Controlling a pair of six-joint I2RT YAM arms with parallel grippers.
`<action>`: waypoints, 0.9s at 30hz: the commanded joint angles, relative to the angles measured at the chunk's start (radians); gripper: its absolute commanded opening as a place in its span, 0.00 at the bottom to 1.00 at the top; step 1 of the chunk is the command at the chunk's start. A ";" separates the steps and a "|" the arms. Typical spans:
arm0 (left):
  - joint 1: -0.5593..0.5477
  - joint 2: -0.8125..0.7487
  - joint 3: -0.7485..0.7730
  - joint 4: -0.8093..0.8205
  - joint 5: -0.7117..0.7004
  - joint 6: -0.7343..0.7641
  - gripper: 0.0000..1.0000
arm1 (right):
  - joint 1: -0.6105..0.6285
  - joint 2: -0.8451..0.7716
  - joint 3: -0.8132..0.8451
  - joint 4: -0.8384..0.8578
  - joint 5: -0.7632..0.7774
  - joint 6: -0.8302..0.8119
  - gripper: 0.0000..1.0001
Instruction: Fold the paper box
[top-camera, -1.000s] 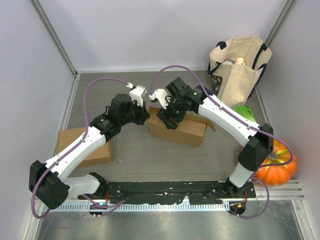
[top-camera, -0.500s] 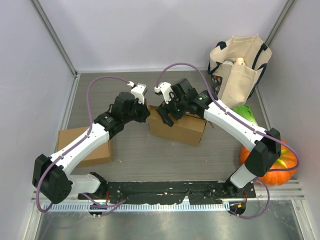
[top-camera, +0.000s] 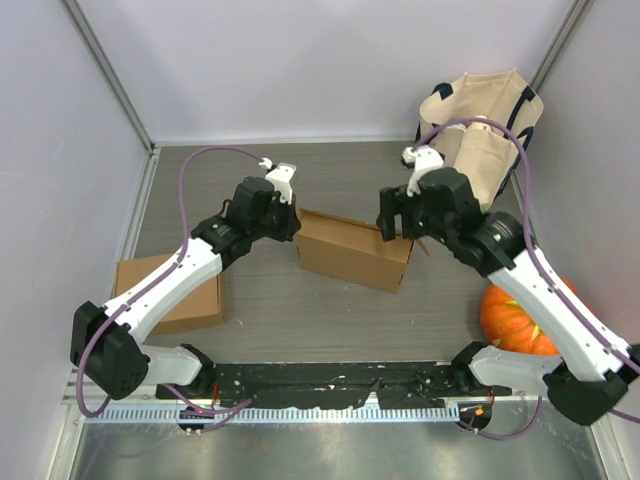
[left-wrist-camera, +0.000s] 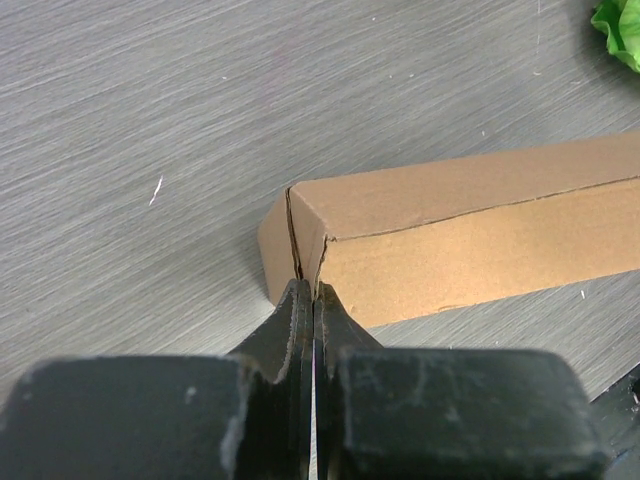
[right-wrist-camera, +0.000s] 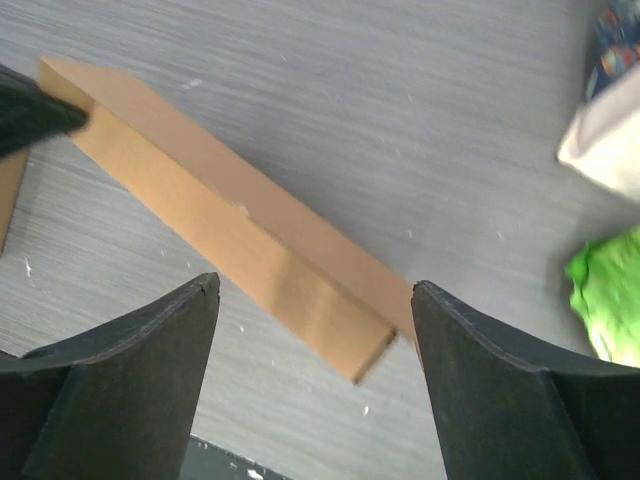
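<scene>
Right gripper lifts off the cardboard box and swings back past its right end, jaws spread wide. Its arm swings across the pumpkin's right side, still hiding part of it.

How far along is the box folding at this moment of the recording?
Nearly done, it seems. The paper box still has a flap sticking out at its right end. In hand: the shut left end effector has its tips at the left end seam; the right end effector hangs open above the box, holding nothing. Left: probably pressing that end seam flat, since a thin gap shows there.
</scene>
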 joint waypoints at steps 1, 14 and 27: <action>-0.007 0.032 0.067 -0.107 -0.001 0.010 0.00 | 0.002 -0.124 -0.100 -0.145 0.122 0.151 0.77; -0.007 0.080 0.162 -0.205 0.024 0.014 0.00 | 0.001 -0.286 -0.414 0.086 0.369 0.161 0.59; -0.007 0.089 0.217 -0.276 0.021 0.047 0.00 | -0.010 -0.326 -0.552 0.301 0.381 0.017 0.37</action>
